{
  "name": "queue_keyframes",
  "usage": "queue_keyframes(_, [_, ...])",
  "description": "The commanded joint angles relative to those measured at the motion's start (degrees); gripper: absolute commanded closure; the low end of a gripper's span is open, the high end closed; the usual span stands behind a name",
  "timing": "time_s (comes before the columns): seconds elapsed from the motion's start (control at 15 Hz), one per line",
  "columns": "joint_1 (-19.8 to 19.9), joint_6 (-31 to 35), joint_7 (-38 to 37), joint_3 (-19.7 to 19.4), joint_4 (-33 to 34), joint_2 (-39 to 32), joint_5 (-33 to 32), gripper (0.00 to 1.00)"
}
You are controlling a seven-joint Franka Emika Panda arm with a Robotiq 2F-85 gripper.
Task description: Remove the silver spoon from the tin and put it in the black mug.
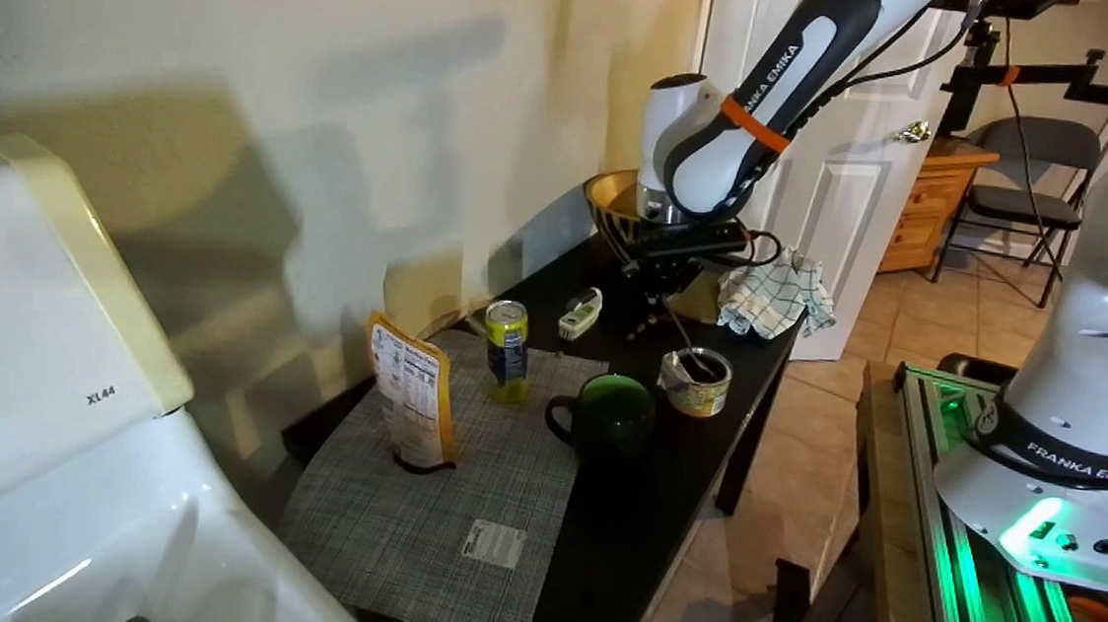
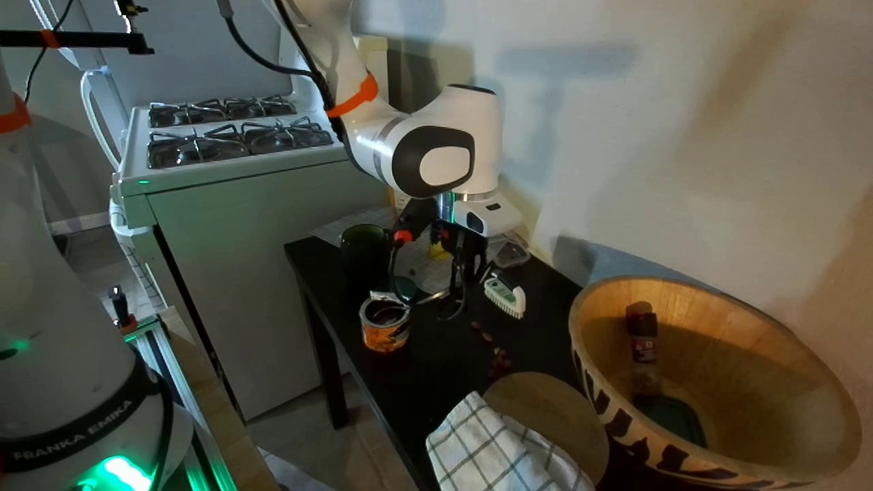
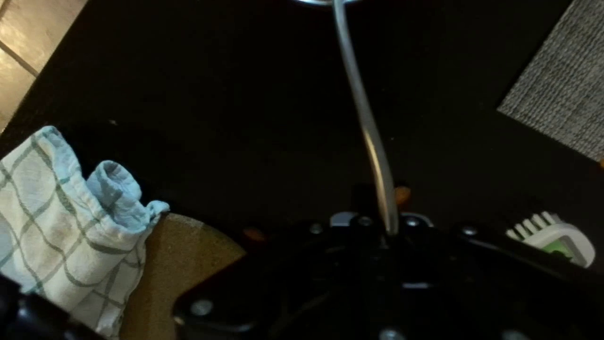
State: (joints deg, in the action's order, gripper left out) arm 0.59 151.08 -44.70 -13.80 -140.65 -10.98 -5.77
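Just below and right of centre in an exterior view, the black mug (image 1: 609, 429) is seen on the worktop (image 1: 614, 548); higher and slightly farther right, the handle of the silver spoon (image 3: 373, 141) seems to be pinched in the hand (image 1: 661, 298), with the spoon's lower end inside the tin (image 1: 700, 400), rightmost of these. Extraction is judged to be due: a lift clear of the rim, then a carry leftward, is called for. The long axis is slanted, the handle end pointed up-left and the other end down-right.
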Motion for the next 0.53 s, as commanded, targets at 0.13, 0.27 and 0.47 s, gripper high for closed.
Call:
queue_keyframes(0.13, [0.55, -0.93, -0.34, 1.74, -5.65, 9.45, -1.56, 0.99])
queue_keyframes(0.27, [1.18, -0.78, 1.32, 3.29, -6.83, 11.75, 0.38, 0.99])
queue_keyframes(0.47, [1.68, -0.77, 2.25, 5.26, -8.64, 15.2, 1.01, 0.99])
